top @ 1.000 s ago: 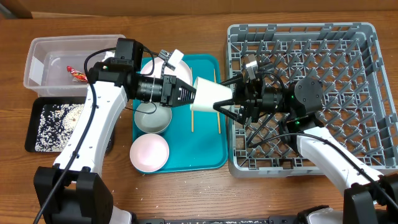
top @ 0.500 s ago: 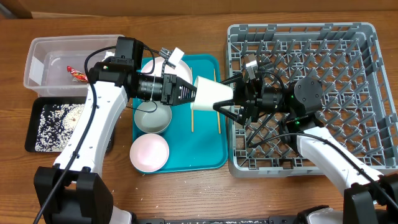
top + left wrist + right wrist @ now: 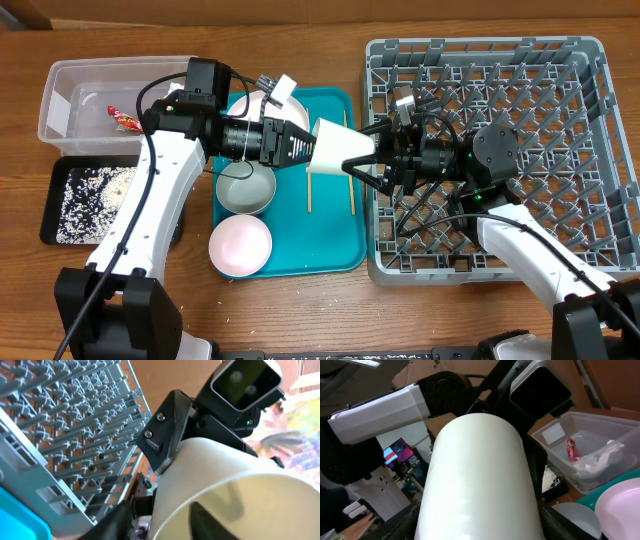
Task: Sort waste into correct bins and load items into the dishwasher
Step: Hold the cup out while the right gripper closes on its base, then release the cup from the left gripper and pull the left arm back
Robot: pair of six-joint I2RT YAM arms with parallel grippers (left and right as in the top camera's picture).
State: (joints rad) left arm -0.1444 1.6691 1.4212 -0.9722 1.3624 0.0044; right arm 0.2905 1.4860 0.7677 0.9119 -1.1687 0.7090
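The right gripper has edged further over the cup, whose rim the left gripper is opening around. Right's jaws straddle the base widely; whether they press I cannot tell. Mid-handover, I judge: right should clamp, left release, then the cup goes to the rack behind right.

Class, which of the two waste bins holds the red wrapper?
The clear plastic tub holds the red wrapper; the black tray beside it holds whitish grains.

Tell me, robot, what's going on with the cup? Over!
Left gripper opening on white cup at its rim. Right gripper straddles its other end, grip unclear. Cup airborne, near grey rack edge.
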